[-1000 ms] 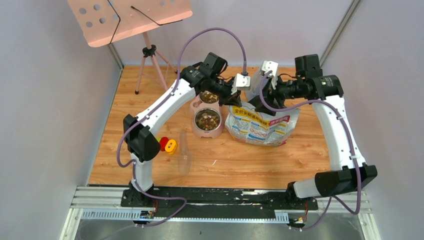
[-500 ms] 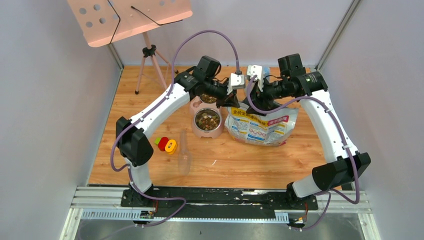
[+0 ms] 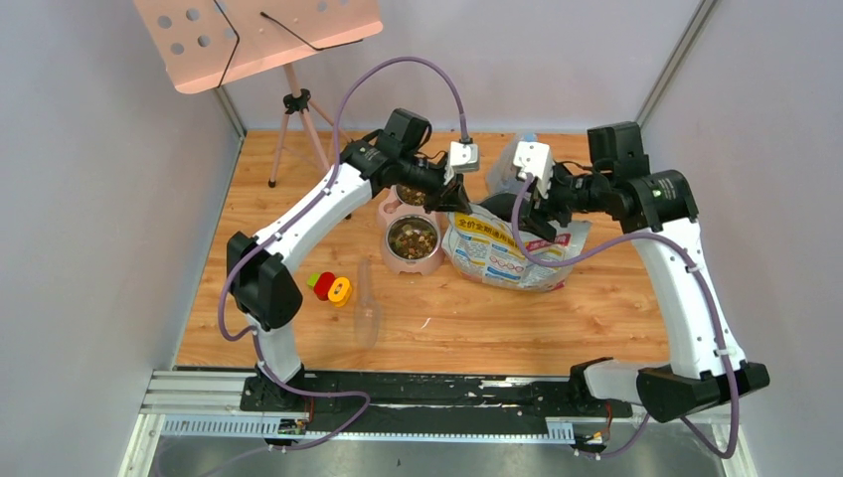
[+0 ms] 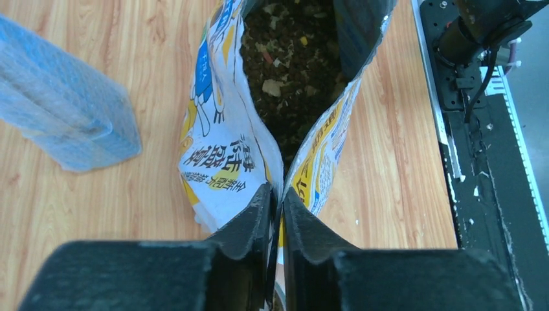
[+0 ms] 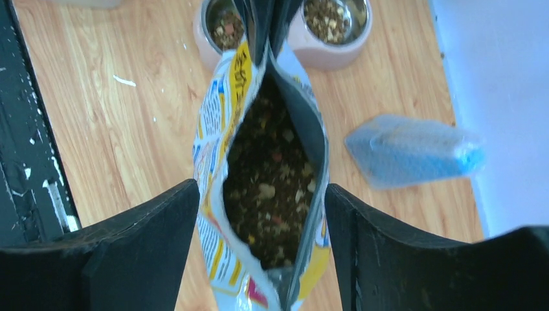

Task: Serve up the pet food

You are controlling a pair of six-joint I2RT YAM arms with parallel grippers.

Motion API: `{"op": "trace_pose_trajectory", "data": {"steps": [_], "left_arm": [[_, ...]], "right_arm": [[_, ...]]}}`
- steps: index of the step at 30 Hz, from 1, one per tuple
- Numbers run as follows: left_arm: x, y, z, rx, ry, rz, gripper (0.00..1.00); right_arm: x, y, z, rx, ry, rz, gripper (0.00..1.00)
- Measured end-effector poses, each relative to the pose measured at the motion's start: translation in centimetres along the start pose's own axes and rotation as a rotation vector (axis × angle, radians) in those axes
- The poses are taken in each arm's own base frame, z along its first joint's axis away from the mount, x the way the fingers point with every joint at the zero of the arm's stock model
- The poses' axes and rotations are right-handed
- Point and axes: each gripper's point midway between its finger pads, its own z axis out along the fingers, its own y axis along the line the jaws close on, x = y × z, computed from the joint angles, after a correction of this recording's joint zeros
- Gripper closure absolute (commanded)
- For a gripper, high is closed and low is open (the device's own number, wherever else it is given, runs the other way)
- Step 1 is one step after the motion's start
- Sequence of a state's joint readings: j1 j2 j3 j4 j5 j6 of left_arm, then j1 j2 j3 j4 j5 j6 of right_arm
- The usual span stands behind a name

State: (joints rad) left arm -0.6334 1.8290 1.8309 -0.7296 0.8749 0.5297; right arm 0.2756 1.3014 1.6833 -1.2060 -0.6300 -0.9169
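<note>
1. The left hand (image 4: 277,192) is pressed together on the rim of the printed bag (image 4: 220,149), pinching one end of its open mouth.
2. The right hand (image 5: 261,186) is spread wide, with one finger on each side of the bag's mouth. Whether the fingers touch the bag cannot be told.
3. The pet food (image 5: 268,181) lies inside the open bag. More sits in both wells of the pink double bowl (image 5: 325,59), just beside the bag on the wooden desk (image 4: 78,214).
4. A bluish translucent packet (image 5: 414,155) lies near the bag.
5. A red-and-yellow toy (image 3: 329,287) and a clear scoop (image 3: 366,313) lie on the desk, apart from the bowl.
</note>
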Motion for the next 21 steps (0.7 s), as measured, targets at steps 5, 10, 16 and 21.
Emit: {"op": "trace_pose_trajectory", "data": {"steps": [5, 10, 16, 21], "left_arm": [[-0.8, -0.4, -0.6, 0.020, -0.030, 0.040, 0.52], [-2.0, -1.1, -0.9, 0.042, -0.058, 0.094, 0.45], [-3.5, -2.9, 0.3, 0.094, -0.049, 0.199, 0.42], [-3.2, -3.5, 1.1, 0.101, -0.015, 0.255, 0.41]], "right_arm": [[2.7, 0.4, -2.0, 0.037, 0.100, 0.024, 0.27], [5.2, 0.2, -2.4, 0.047, 0.182, 0.043, 0.28], [6.2, 0.2, -2.7, 0.028, 0.226, 0.058, 0.28], [6.5, 0.6, -3.0, 0.022, 0.240, 0.036, 0.29]]}}
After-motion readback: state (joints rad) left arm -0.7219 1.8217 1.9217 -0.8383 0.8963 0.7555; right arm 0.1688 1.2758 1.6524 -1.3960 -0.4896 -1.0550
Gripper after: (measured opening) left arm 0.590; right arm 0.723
